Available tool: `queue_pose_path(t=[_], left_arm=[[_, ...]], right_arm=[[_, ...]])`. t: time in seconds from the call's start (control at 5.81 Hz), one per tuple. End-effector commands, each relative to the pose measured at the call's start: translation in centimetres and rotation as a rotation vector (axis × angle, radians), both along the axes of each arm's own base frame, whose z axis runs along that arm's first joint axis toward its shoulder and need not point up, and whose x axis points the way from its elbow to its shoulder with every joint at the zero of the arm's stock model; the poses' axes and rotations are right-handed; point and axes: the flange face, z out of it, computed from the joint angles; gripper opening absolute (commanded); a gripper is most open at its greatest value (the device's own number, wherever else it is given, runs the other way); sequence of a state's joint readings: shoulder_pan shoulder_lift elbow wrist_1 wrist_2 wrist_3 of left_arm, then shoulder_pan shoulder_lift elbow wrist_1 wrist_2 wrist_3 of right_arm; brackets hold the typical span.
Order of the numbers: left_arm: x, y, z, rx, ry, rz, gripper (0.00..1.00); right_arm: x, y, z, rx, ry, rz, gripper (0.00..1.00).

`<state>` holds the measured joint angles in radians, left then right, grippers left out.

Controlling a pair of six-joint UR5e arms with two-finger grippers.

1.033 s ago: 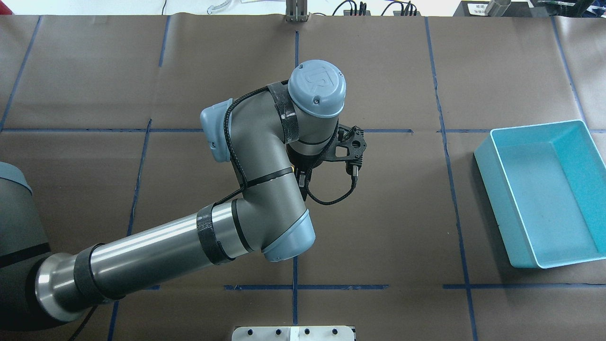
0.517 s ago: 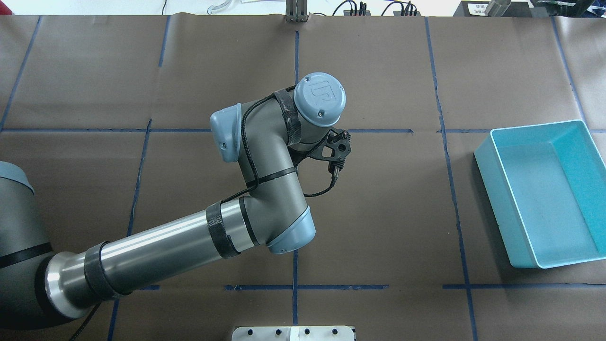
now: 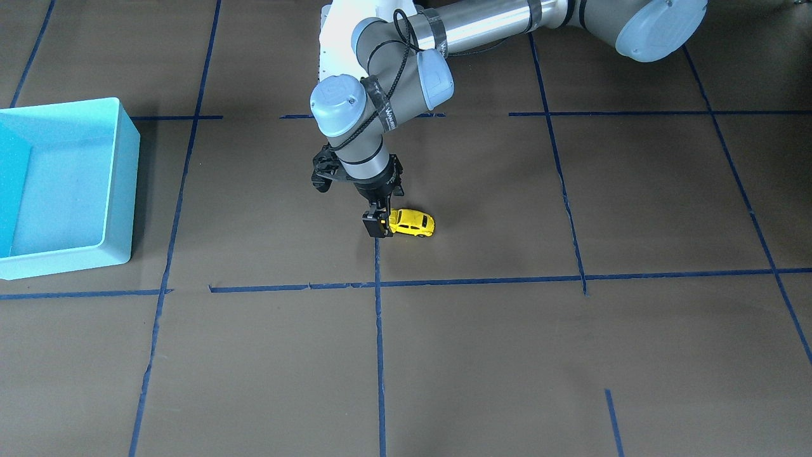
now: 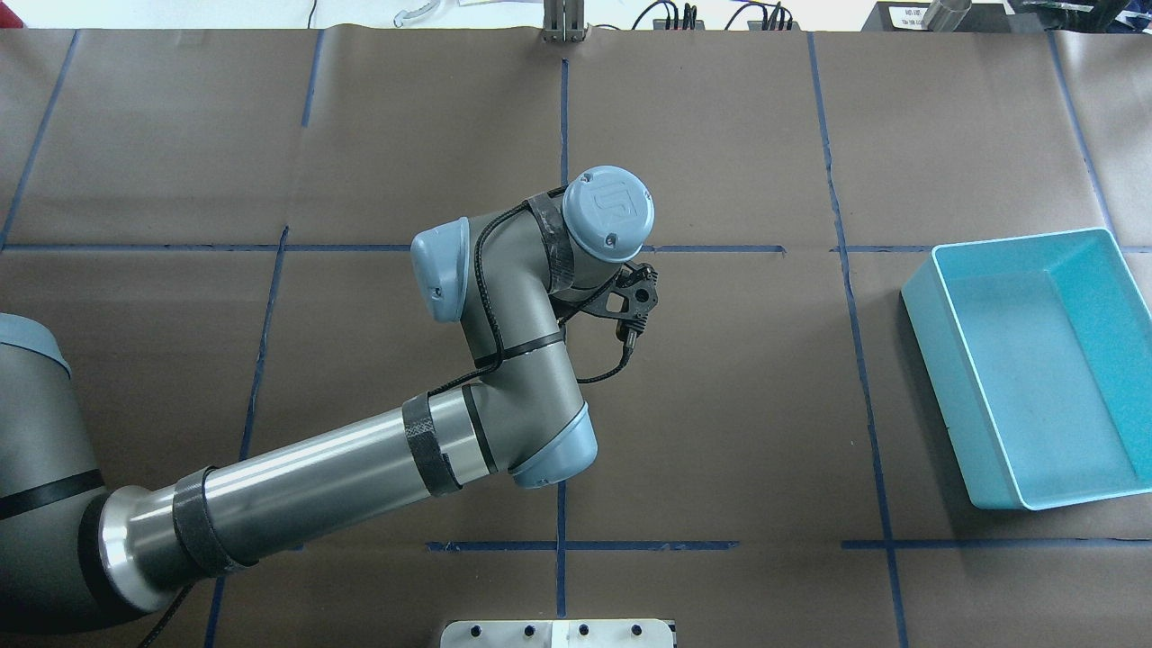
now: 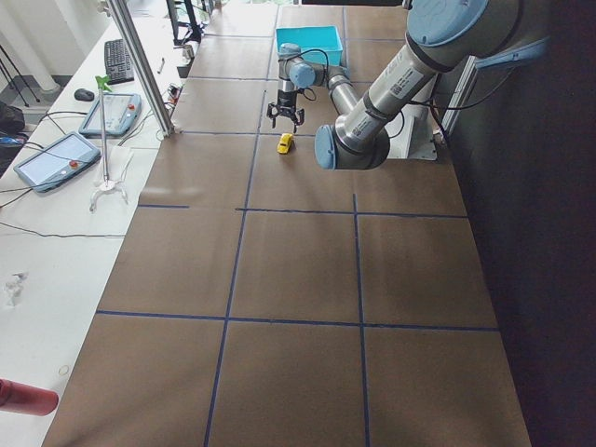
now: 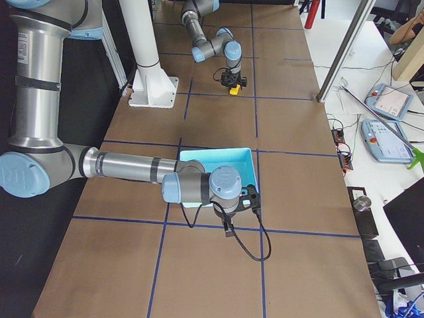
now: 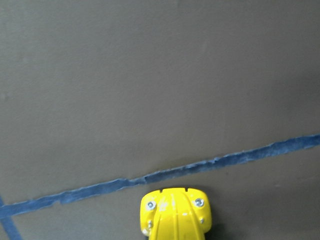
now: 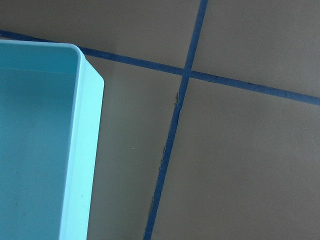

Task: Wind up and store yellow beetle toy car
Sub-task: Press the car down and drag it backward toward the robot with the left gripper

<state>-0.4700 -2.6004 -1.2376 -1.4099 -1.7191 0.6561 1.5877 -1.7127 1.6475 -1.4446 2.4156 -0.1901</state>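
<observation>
The yellow beetle toy car [image 3: 415,223] stands on its wheels on the brown table near the middle. It also shows in the left wrist view [image 7: 175,215] and the side views [image 5: 285,142] [image 6: 234,91]. My left gripper [image 3: 377,227] points straight down a little above the table, over the car's end nearest the bin. Its fingers seem to straddle that end, and I cannot tell whether they press on it. In the overhead view my left arm [image 4: 504,333] hides the car and the gripper. My right gripper is under its wrist [image 6: 225,185] beside the bin, and I cannot tell its state.
A light blue bin [image 4: 936,333] lies on the robot's right side of the table, with nothing showing inside it. It also shows in the front view [image 3: 120,184] and the right wrist view [image 8: 82,150]. Blue tape lines [image 3: 379,330] cross the table.
My left arm's wrist has come down and a little toward the robot, and it has turned slightly. The bin has not moved.
</observation>
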Motion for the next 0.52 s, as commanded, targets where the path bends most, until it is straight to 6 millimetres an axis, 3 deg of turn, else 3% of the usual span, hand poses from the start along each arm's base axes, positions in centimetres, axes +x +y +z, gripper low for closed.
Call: queue_pose_path(t=[0.0,0.17,0.34], left_arm=[[0.92,-0.02,0.69,0.018,0.012,-0.004,0.98],[1.55,-0.04,1.3,0.029,0.017,-0.007,0.91],[1.6,-0.06,1.17,0.033,0.022,-0.006,0.45]], right_arm=[[0.0,-0.06,-0.12,0.001,0.0,0.002,1.0],[0.01,-0.06,-0.11,0.001,0.001,0.002,1.0],[0.01,-0.06,-0.11,0.001,0.001,0.002,1.0]])
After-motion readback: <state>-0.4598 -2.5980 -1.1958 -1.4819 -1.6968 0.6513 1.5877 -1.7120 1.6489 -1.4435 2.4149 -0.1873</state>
